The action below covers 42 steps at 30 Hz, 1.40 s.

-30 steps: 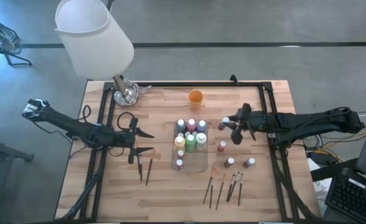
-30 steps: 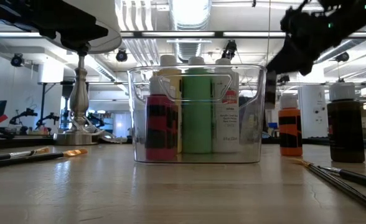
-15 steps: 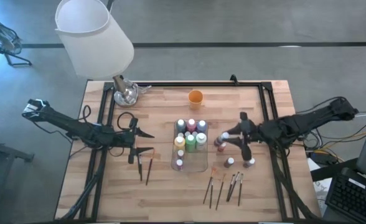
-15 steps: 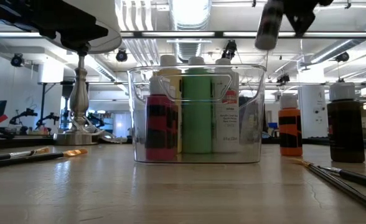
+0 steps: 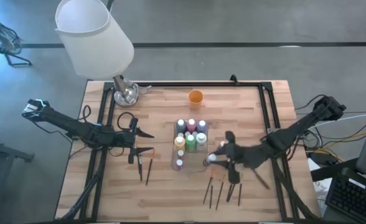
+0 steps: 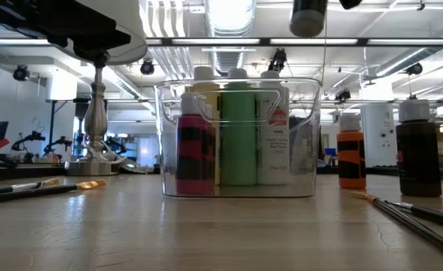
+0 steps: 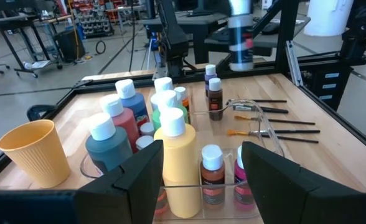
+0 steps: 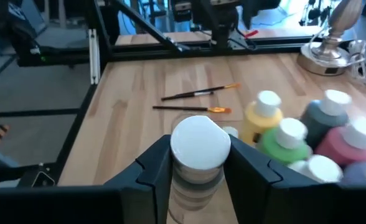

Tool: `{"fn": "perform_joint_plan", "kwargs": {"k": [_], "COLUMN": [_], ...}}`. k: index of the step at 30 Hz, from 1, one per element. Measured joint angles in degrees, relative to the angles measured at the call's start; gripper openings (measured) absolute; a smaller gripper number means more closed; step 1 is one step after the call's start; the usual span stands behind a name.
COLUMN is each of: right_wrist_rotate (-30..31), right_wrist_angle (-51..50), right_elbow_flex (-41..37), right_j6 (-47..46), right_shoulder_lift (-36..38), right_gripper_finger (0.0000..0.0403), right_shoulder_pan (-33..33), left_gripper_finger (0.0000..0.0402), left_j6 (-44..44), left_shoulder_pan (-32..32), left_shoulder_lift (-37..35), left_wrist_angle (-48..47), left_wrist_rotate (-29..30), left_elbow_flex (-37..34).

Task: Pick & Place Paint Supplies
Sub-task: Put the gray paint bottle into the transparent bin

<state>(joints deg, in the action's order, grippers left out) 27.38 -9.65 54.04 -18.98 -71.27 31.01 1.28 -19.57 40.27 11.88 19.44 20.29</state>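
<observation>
Lamp (image 5: pixel 94 37) and wooden table (image 5: pixel 158 190) are seen from above, with the clear tray (image 5: pixel 197 165) at the table's centre packed with paint bottles (image 5: pixel 190 134). Toward 4 o'clock of the tray, the right gripper (image 5: pixel 215 158) is clenched on a white-capped bottle (image 8: pixel 200 155), lifted clear of the table beside the tray's edge, above loose paintbrushes (image 5: pixel 221 188). At 9 o'clock the left gripper (image 5: pixel 148 142) is held spread wide, grasping nothing, near two more brushes (image 5: pixel 145 168).

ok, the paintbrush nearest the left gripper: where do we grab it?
Mid-handle, from straight above, fingers across the shaft. The paintbrush lies flat on the table and is thin, with a second brush close beside it, so a side approach looks cramped. The open left gripper hangs nearby.
</observation>
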Motion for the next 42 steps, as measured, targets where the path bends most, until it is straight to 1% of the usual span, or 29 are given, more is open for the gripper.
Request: {"fn": "perform_joint_plan", "kwargs": {"k": [5, 10, 12, 16, 19, 22, 25, 31, 38, 42], "right_wrist_rotate": [3.3, 10.8, 13.3, 16.2, 17.8, 17.9, 17.8, 17.7, 17.4, 16.3], "right_wrist_angle": [0.0, -0.6, -1.0, -1.5, -1.5, -1.1, 2.0, 4.8, 11.2, 13.6], "right_elbow_flex": [6.6, 11.9, 13.1, 13.9, 12.4, 10.4, 8.1, 4.5, 0.6, -0.3], "right_j6": [0.4, -0.3, -1.3, -4.6, -7.8, -10.1, -10.8, -12.8, -14.1, -14.3], "right_shoulder_lift": [-8.2, -15.1, -17.1, -19.9, -20.4, -20.8, -21.5, -22.7, -22.6, -23.9], "right_gripper_finger": [0.0122, 0.0112, 0.0113, 0.0126, 0.0125, 0.0116, 0.0112, 0.0127, 0.0113, 0.0121], "right_shoulder_pan": [0.9, 1.0, 1.0, 1.0, 0.7, -0.1, -1.3, -3.7, -4.6, -4.9], "left_gripper_finger": [0.0222, 0.0222, 0.0222, 0.0222, 0.0223, 0.0222, 0.0223, 0.0223, 0.0222, 0.0223], "left_j6": [0.0, 0.0, 0.0, 0.0, 0.0, 0.0, 0.0, 0.0, 0.0, 0.0], "left_shoulder_pan": [0.0, 0.0, 0.0, 0.0, 0.0, 0.0, 0.0, 0.0, 0.0, 0.0], "left_shoulder_lift": [0.0, 0.0, 0.0, 0.0, 0.0, 0.0, 0.0, 0.0, 0.0, 0.0], "left_wrist_angle": [-0.1, -0.1, -0.2, -0.4, -0.4, -0.4, -0.4, -0.4, -0.3, -0.3], "left_wrist_rotate": [0.0, 0.0, 0.0, 0.0, 0.0, 0.0, 0.0, 0.0, 0.0, 0.0], "left_elbow_flex": [0.0, 0.0, 0.0, 0.0, 0.0, 0.0, 0.0, 0.0, 0.0, 0.0]}}
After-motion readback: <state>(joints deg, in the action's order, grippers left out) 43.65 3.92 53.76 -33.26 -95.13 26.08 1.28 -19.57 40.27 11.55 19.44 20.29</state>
